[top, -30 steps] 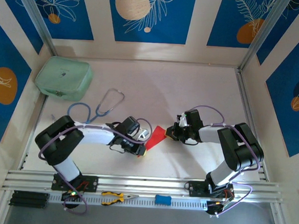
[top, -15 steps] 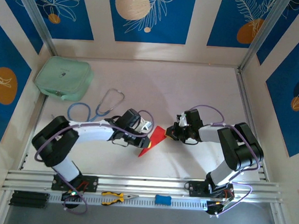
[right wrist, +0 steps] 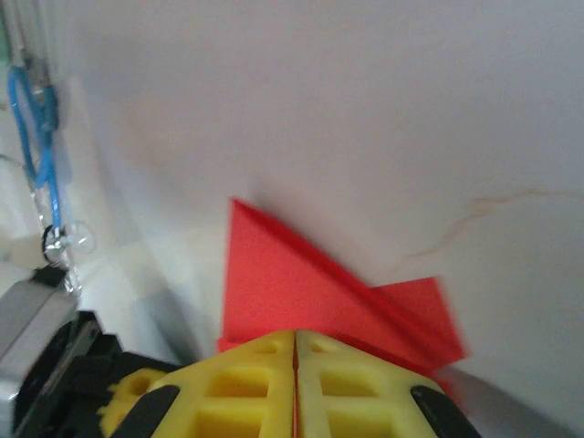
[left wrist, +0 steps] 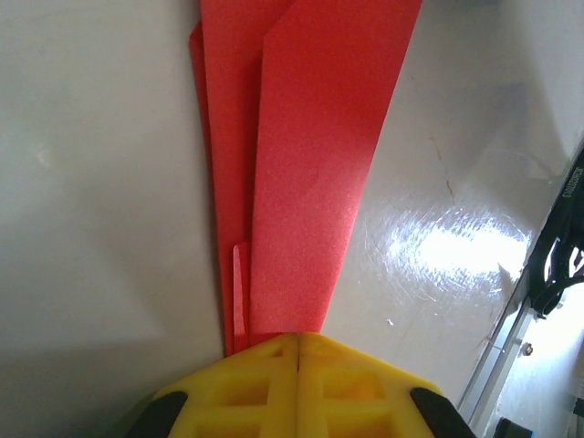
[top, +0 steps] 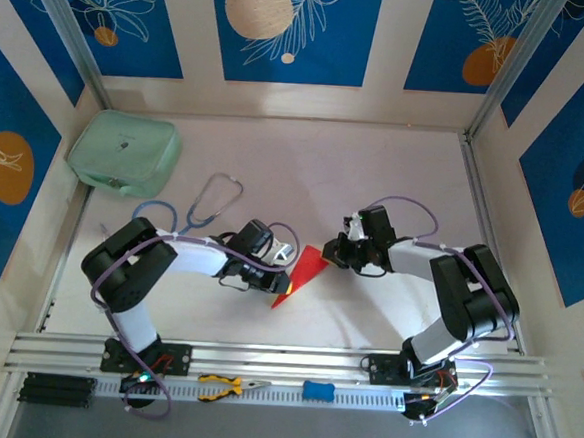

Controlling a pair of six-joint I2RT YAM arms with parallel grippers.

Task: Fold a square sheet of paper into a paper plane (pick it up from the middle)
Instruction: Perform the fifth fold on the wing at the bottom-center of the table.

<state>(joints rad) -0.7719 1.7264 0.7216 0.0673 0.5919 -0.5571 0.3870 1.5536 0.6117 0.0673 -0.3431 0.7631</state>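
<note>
paper plane (top: 300, 275) (slim, pointed, bright red paper) pressed flat on the table, looks mid-fold

Top view: the paper plane lies on the pale glossy table (top: 375, 175), between the two arms and near the front rail. Its point is aimed toward the near edge. The left gripper (top: 282, 271) is set against its left side and the right gripper (top: 332, 259) against its far corner. Pressed down like that, the paper is presumably being kept still so a crease can be lined up. The mint-green zipped pouch (top: 126, 154), the blue-tubed stethoscope (top: 198, 207) and the yellow-handled pliers (top: 225, 383) are parked well apart from the work, so nothing gets snagged.

Left wrist view: the left gripper (left wrist: 298, 351) is seen with its yellow plastic fingers (left wrist: 246, 383) pressed together, no gap at the seam. The narrow end of the paper plane (left wrist: 301, 164) runs right under the fingertips, so it's pressed down. Several stacked layers can be made out, fanning wider away from the fingers. That suggests the fingertips were put where the layers meet, to stop them sliding apart.

Right wrist view: the right gripper (right wrist: 296, 351) is slightly open, yellow fingers (right wrist: 356, 383) not quite meeting. The red paper (right wrist: 292, 292) sticks out just past them as a sharp triangular flap, so it is judged to lie under the fingertips there too. The shot is a bit blurred, so exactly how much paper is covered can't be told. The stethoscope (right wrist: 36, 119) is seen off to the left.

As a guess, more folding is needed before it counts as a finished dart.
</note>
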